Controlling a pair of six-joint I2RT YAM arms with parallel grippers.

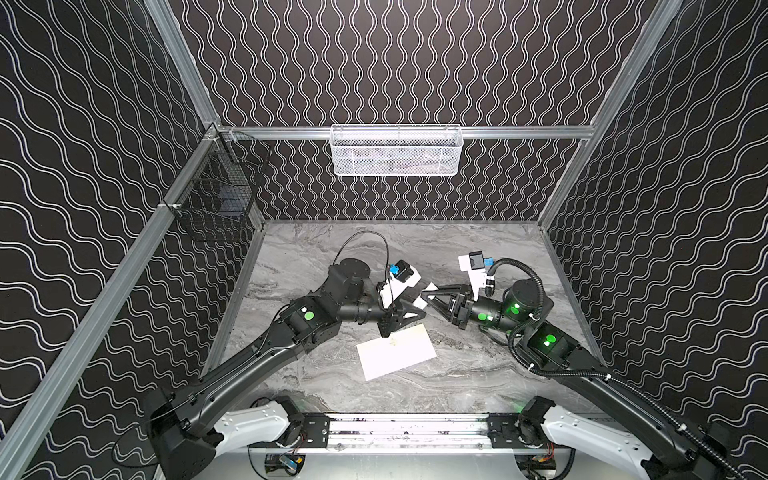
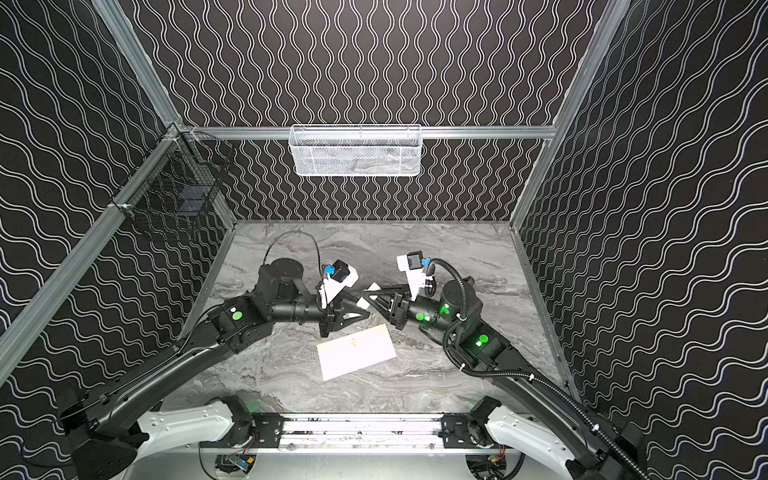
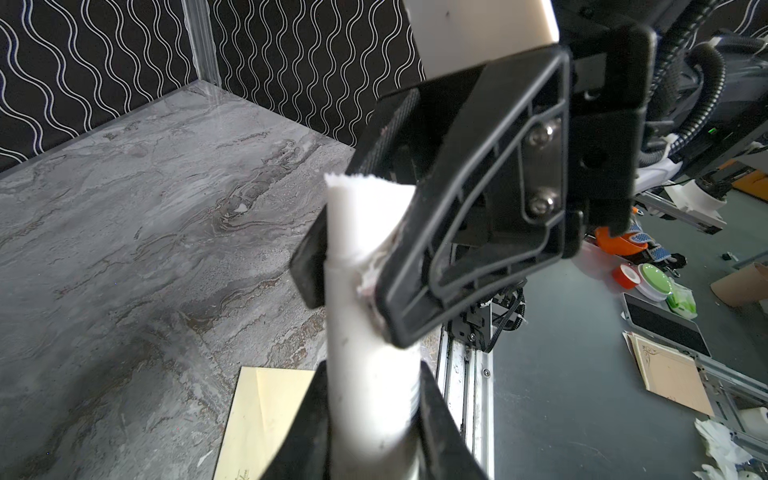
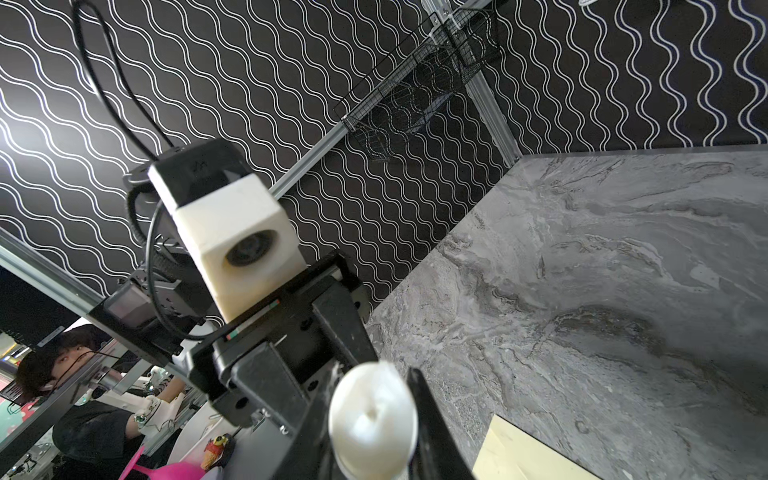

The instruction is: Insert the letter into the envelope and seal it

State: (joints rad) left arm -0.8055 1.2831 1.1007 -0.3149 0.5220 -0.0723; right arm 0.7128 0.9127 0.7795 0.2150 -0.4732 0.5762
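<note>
The cream envelope (image 1: 397,351) (image 2: 356,351) lies flat on the marble table, flap side up, in front of both grippers; its corner shows in the left wrist view (image 3: 266,415) and the right wrist view (image 4: 523,457). The letter is out of view. Above the table, a small white cylinder (image 3: 365,399) (image 4: 372,419) is held from both ends. My left gripper (image 1: 419,311) (image 3: 372,370) is shut on one end. Facing it tip to tip, my right gripper (image 1: 428,293) (image 4: 374,390) is shut on the other end, which looks crinkled and torn.
A white mesh basket (image 1: 397,149) hangs on the back wall and a black wire basket (image 1: 218,195) on the left wall. A metal rail (image 1: 407,430) runs along the table's front edge between the arm bases. Patterned walls close three sides.
</note>
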